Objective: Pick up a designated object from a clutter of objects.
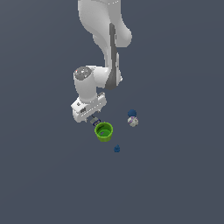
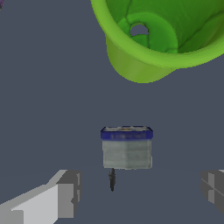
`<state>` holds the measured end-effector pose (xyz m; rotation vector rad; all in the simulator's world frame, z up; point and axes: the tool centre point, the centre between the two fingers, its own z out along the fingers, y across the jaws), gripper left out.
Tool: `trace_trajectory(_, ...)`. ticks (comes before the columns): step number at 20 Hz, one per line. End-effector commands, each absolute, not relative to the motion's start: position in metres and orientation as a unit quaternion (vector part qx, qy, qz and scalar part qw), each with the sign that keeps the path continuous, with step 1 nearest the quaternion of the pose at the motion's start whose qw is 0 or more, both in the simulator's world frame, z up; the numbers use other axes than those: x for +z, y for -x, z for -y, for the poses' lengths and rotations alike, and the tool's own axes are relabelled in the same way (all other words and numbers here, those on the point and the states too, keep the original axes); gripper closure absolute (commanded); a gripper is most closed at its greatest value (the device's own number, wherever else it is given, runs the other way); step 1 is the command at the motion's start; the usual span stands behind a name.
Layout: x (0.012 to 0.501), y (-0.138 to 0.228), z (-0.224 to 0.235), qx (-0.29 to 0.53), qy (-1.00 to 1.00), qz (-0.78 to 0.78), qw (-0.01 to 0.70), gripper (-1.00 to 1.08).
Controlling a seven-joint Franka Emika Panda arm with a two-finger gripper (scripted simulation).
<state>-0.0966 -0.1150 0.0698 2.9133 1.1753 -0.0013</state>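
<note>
The designated object, a small grey block with a dark blue band on one end (image 2: 127,148), lies on the dark floor. In the exterior view it (image 1: 96,122) peeks out under the hand, right beside the green cup. My gripper (image 2: 140,191) is open, and one grey finger (image 2: 65,194) shows on each side. The block sits just beyond the fingertips, within the gap's width and nearer one finger, touching neither. In the exterior view the gripper (image 1: 92,119) hangs low over the block. The rest of the clutter of objects lies around it.
The bright green cup (image 1: 104,131) stands upright close to the block and fills a corner of the wrist view (image 2: 162,39). A blue-and-white roundish pair (image 1: 132,118) lies toward the exterior view's right. A tiny blue lump (image 1: 117,149) lies nearer the camera.
</note>
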Motion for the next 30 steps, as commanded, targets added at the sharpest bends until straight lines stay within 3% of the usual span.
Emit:
trace_trajectory(1, 0.066, 0.100, 0.116, 0.000, -0.924, -0.383, 0.000, -0.92)
trace_trajectory(28, 0.012, 0.104, 0.116, 0.000, -0.921, -0.389, 0.000, -0.92)
trace_trajectory(29, 0.012, 0.104, 0.116, 0.000, -0.921, -0.389, 0.000, 1.08)
trace_trajectory(30, 0.012, 0.104, 0.116, 0.000, -0.921, -0.389, 0.000, 1.08)
